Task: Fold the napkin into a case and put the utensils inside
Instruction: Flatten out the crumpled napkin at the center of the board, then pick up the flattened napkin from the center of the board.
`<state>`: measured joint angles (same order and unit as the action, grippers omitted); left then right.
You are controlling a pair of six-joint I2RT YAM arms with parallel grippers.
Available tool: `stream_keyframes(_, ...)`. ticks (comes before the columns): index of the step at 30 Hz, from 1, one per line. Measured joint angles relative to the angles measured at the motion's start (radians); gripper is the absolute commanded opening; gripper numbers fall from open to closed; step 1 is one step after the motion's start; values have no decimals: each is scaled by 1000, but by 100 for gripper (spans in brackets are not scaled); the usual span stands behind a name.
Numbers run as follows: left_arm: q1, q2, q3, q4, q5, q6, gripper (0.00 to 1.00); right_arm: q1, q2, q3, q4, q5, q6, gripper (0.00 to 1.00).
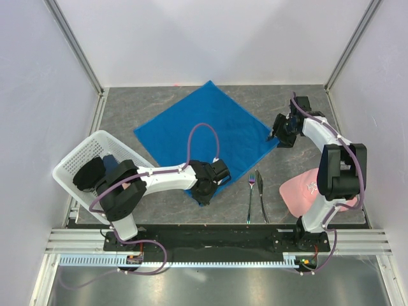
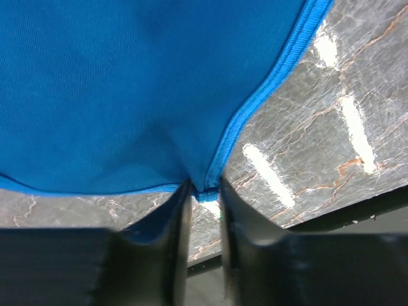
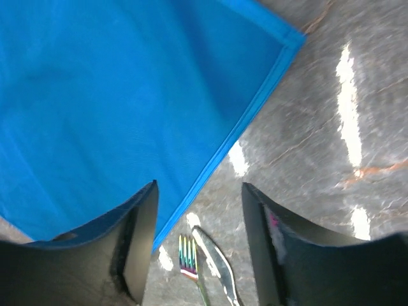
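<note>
Nearest, at the lower right of the top view, the fork and knife are lying side by side and almost touching. They are just off the napkin's near-right edge, probably parked there so the cloth can be folded freely first. A pink cap is sitting to their right, beside the right arm's base and apart from the napkin.

A little further in, the left gripper is pinching the napkin's near corner. Its wrist view shows the hemmed tip caught between the two narrowed fingers, and the grip looks meant for lifting that corner over in a first fold. At the left of the frame a white basket is sitting tilted with a dark object inside, out of the working area.

In the centre the napkin is lying flat and unfolded as a diamond on the table, so no case is formed yet. Beyond it, at the right, the right gripper is hanging over the napkin's right corner with its jaws wide apart and holding nothing. It seems to be lining up on that edge.

Count: one napkin, one fork, one knife, one pink cap, one basket, two grippers.
</note>
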<state>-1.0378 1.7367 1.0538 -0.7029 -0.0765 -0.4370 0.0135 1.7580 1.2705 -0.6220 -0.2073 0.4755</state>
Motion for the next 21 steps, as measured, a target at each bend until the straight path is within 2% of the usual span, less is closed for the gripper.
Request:
stream_keyframes(2,2,0,0,2,5,9,12,-12,26,19,-1,7,7,68)
stream_keyframes(9,4,-3,0,1,34,13,6,-57,163,140,1,48,22,67)
stream_keyframes(11,4,-6,0,-3,45,13,2,-63,200,166,1,73,23,62)
stream_keyframes(14,4,-15,10,-18,80,12,2,-64,231,181,-2,105,25,55)
stream_keyframes(21,4,-63,28,-29,121,12,2,-63,286,229,-2,150,28,49)
